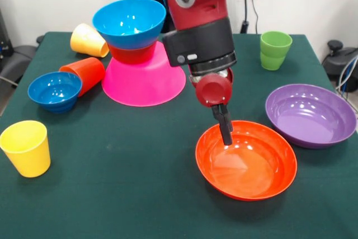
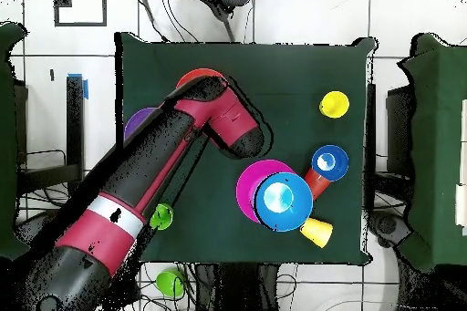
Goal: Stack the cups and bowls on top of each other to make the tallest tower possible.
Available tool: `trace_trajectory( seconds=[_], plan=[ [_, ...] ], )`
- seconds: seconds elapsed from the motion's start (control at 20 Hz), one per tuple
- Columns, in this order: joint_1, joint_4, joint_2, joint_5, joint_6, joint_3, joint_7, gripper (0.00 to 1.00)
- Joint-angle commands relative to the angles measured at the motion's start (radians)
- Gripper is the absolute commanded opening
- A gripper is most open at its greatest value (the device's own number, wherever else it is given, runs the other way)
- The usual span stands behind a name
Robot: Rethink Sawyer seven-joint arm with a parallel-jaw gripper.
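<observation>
In the overhead view the arm hides the pincer and most of the wide orange bowl [image 2: 202,77] and purple bowl [image 2: 137,123]. From the front, the pincer [image 1: 225,129] hovers above the empty wide orange bowl [image 1: 246,159] near its far-left rim; whether it is spread or pinching cannot be told. The tower [image 1: 137,54] stands left of centre on the tabletop [image 1: 140,194]: upturned pink bowl, orange bowl, blue bowl on top. The purple bowl [image 1: 310,115] lies empty at right.
</observation>
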Motion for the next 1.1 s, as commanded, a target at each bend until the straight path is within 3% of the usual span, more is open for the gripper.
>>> trace_trajectory(
  seconds=[0.05,0.35,0.75,1.1],
  plan=[
    [0.013,-0.073,0.070,-0.031,0.078,0.108,-0.140,1.00],
    [0.008,-0.064,0.062,-0.013,0.070,0.108,-0.157,1.00],
    [-0.011,-0.023,-0.024,0.040,0.032,0.133,-0.199,1.00],
    [0.012,-0.013,-0.025,0.003,-0.004,0.136,-0.162,1.00]
  ],
)
